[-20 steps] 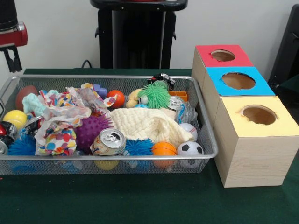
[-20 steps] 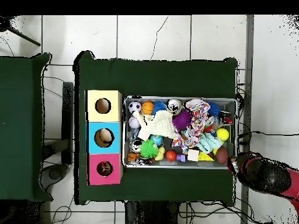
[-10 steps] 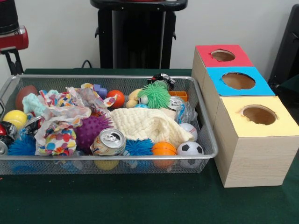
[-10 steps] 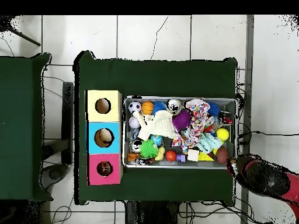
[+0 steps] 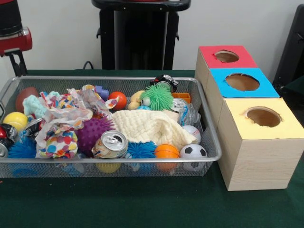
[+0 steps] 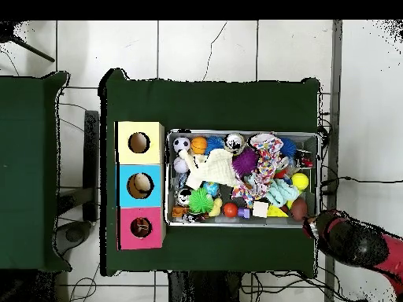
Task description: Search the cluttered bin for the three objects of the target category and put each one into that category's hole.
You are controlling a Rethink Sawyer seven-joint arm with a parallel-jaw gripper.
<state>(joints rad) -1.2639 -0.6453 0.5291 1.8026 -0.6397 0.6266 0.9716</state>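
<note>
Moved: gripper (image 5: 19, 66), slightly lower at the bin's (image 5: 142, 79) far-left corner than a second ago; fingers closed. Bin: full, mid-table, just beside the boxes. The hole (image 5: 226, 56): red surround, farthest box, probably awaiting drops.

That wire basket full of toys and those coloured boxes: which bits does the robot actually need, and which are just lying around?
Part of the job:
the bin
the red hole
the gripper

Just lying about:
blue hole
yellow hole
cream cloth
</note>
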